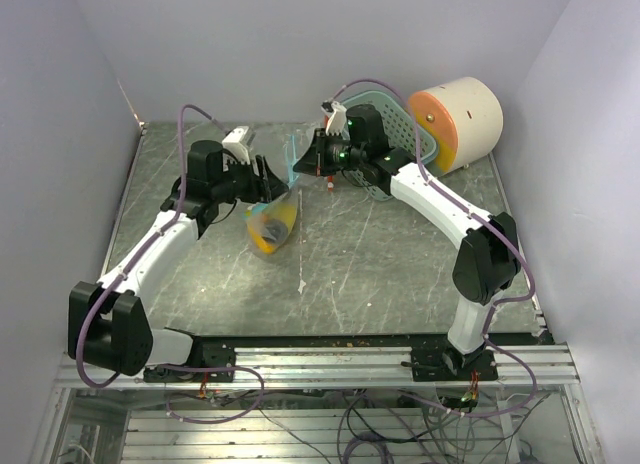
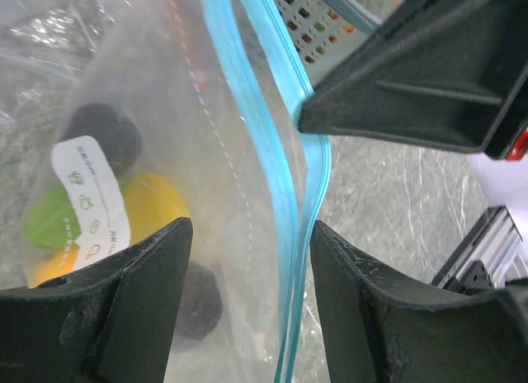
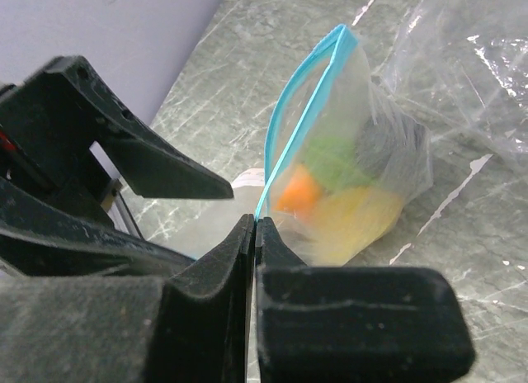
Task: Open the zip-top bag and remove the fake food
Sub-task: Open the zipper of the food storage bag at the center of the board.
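The zip-top bag stands on the desk with its blue zip rim lifted and its bulging bottom resting on the surface. The fake food is all inside it, gathered at the bottom: an orange piece, a green one, a yellow one and a dark grey one show through the clear film, with a white label over them on the side the left wrist camera sees.

The right end effector is at the rim of the bag. Its two fingers are pressed together on the blue zip strip with no gap showing, so it has hold of the bag's upper edge, and the food sits below and beyond that pinch.

The left end effector is at the same rim from the other side. Its fingers are spread wide, with the bag's film and the blue strip running up between them. The strip lies close against one finger, the other stands clear of it, and nothing is clamped. The food lies just past its fingertips, behind the film.

Beyond the bag, behind the right end effector, a teal basket lies on the desk beside a cream cylinder.
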Tool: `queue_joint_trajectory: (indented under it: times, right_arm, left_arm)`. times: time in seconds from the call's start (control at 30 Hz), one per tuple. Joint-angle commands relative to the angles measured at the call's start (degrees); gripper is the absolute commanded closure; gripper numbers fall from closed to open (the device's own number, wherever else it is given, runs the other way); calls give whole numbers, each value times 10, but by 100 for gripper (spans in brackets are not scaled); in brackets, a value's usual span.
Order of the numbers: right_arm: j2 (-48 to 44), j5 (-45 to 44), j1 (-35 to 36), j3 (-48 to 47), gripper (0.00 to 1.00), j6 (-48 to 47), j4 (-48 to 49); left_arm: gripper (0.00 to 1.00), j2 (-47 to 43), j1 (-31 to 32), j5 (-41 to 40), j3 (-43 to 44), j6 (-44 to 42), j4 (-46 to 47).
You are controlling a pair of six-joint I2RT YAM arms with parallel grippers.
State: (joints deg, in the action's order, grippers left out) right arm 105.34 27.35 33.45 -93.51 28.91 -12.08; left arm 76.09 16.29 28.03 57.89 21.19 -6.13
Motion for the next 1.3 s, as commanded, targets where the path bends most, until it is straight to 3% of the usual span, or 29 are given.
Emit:
queue_joint_trajectory:
  times: [0.0,0.33,0.63,0.87,1.27]
  right_arm:
    - [-11,-9,7,1,100,-30,-23]
    - [-2,-3,27,-17,100,-60,-38]
    - [-2,5,32,-20,100,-60,-35]
    - [-10,0,31,-23,100,-60,-35]
    - [-24,4,32,-1,100,-55,-22]
  left_arm:
    - [31,-20,-19,-41,1,30,31]
    - [32,3,-25,-37,48,91,61]
    - [32,48,-25,-54,80,81,47]
    - [34,40,-25,-86,55,71,42]
    - [35,86,-24,-77,84,89,65]
